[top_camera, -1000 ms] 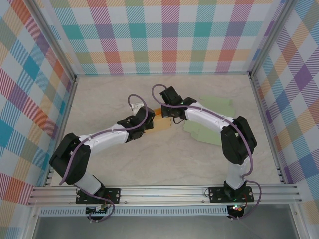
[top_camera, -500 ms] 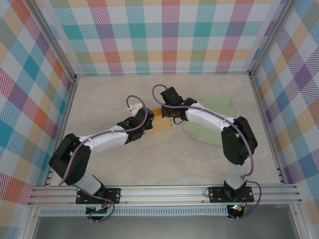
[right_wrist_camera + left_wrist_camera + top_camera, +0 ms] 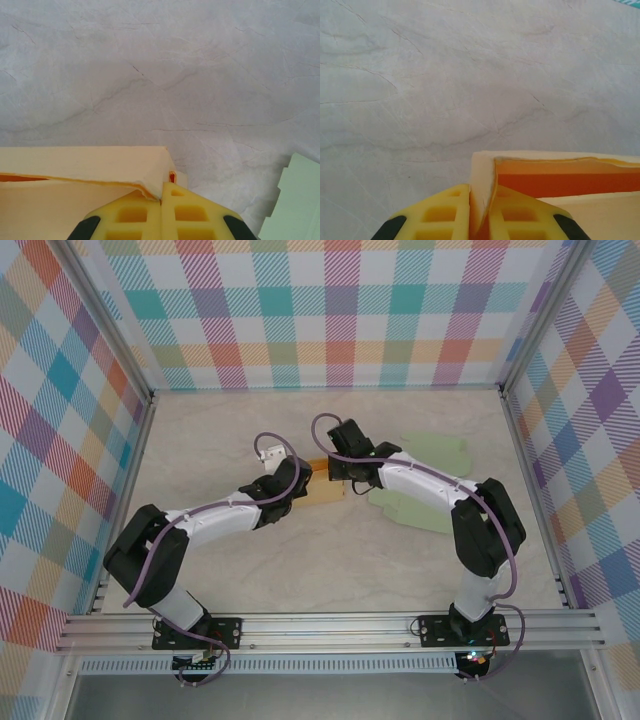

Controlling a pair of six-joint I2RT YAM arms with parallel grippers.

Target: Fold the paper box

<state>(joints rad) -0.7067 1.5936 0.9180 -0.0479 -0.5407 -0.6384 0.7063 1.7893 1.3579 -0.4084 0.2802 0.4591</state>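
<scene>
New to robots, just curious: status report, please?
Left gripper shut on paper box wall. Right gripper shut on its other end. Green sheets lie apart from the box.

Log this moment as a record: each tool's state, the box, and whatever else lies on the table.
left tool: shut on a flap of the paper box
right tool: shut on another edge of it
paper box: cream outside, orange inside, partly folded
other items: green sheets, flat, right of the box
surface: marbled table
</scene>
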